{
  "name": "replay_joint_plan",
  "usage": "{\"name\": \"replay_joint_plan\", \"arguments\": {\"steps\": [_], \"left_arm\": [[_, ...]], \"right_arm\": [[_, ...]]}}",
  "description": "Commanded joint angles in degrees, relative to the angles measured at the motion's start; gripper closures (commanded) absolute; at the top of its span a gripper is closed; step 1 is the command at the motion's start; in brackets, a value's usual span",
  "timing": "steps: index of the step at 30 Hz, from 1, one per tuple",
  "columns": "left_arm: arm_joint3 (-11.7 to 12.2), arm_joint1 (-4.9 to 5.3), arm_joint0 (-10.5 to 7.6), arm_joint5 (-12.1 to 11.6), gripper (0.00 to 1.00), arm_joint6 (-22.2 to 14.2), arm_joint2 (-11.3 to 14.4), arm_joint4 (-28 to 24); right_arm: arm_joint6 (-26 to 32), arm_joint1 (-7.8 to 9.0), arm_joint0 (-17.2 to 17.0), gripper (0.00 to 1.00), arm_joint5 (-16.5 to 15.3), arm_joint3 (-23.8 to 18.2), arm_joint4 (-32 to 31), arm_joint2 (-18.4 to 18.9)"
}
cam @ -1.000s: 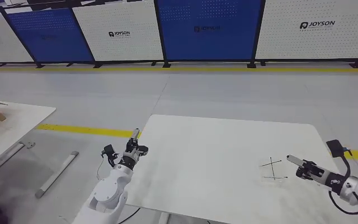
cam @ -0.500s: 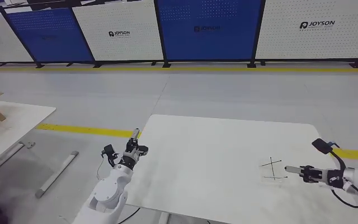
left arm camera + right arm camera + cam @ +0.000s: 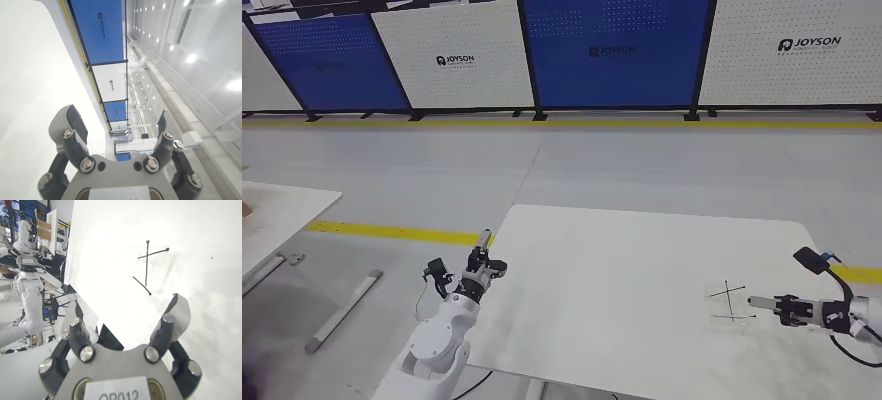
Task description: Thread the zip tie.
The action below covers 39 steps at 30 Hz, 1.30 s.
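Note:
Three black zip ties lie loose on the white table (image 3: 622, 290) near its right side. A long tie (image 3: 146, 264) is crossed by a shorter tie (image 3: 157, 252), and a third tie (image 3: 141, 285) lies just beside the long one's end. In the top view the zip ties (image 3: 729, 301) sit a short way in front of my right gripper (image 3: 754, 300). That right gripper (image 3: 125, 302) is open and empty, low over the table and pointing at the ties. My left gripper (image 3: 483, 240) is at the table's left edge, far from the ties; the left gripper (image 3: 118, 113) is open and empty.
A faint clear sheet (image 3: 160, 262) seems to lie under the ties. The table's near edge (image 3: 85, 302) runs close beside my right gripper. Another white robot (image 3: 28, 279) stands beyond that edge. Blue and white panels (image 3: 612, 55) line the far floor.
My right arm has swung down and levelled out, its gripper now slightly closer to the zip ties. The left arm has stayed still.

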Motion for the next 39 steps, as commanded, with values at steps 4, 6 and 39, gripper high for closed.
{"name": "replay_joint_plan", "arguments": {"steps": [4, 6, 39], "left_arm": [[0.0, 0.0, 0.0, 0.0, 0.0, 0.0, 0.0, 0.0], [0.0, 0.0, 0.0, 0.0, 0.0, 0.0, 0.0, 0.0], [0.0, 0.0, 0.0, 0.0, 0.0, 0.0, 0.0, 0.0]], "right_arm": [[0.0, -0.02, -0.12, 0.0, 0.44, 0.13, 0.46, -0.19], [0.0, 0.09, 0.1, 0.0, 2.88, 0.53, 3.12, -0.85], [-0.69, 2.87, 1.87, 0.0, 14.61, 0.03, 2.98, -5.85]]}}
